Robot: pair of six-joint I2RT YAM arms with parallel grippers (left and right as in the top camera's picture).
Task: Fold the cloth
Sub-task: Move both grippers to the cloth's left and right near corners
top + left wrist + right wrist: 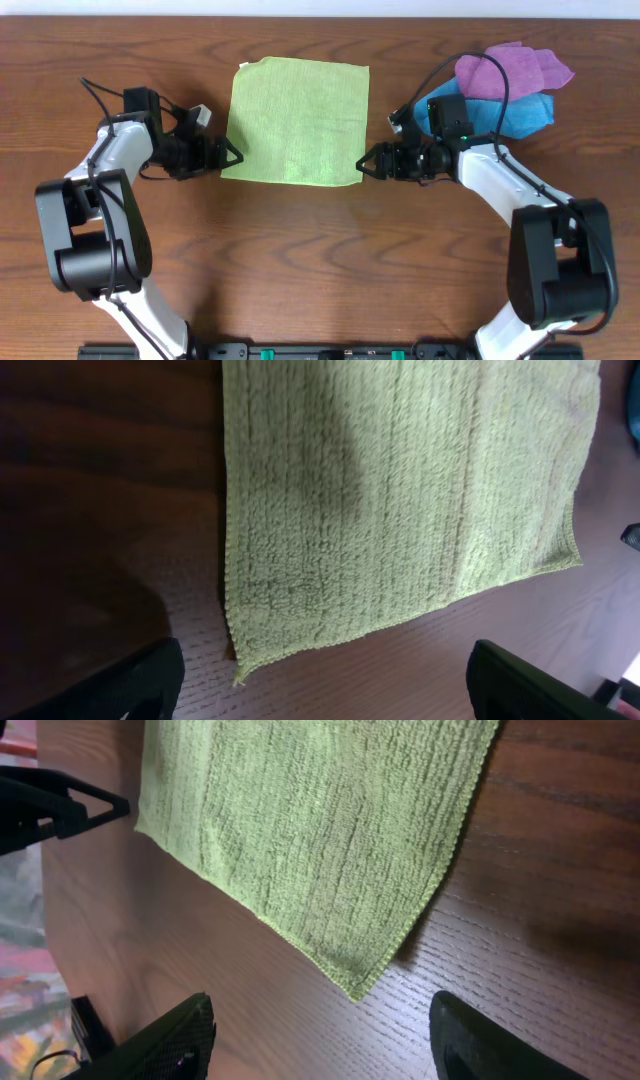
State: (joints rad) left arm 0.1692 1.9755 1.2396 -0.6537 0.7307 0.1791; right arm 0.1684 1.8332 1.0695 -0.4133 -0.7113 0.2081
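Note:
The cloth [297, 121] is a light lime-green square lying flat on the wooden table, seen in all three views. My left gripper [232, 156] sits at its near left corner, jaws open and empty, just off the corner. In the left wrist view that corner of the cloth [400, 500] lies between and ahead of my open left gripper [325, 685]. My right gripper [364, 162] is at the near right corner, open and empty. The right wrist view shows the cloth [320, 820] corner pointing between the fingers of my right gripper [320, 1040].
A purple cloth [515, 68] lies on a bright blue cloth [495, 112] at the back right, behind my right arm. The table's near edge carries a black rail [330, 351].

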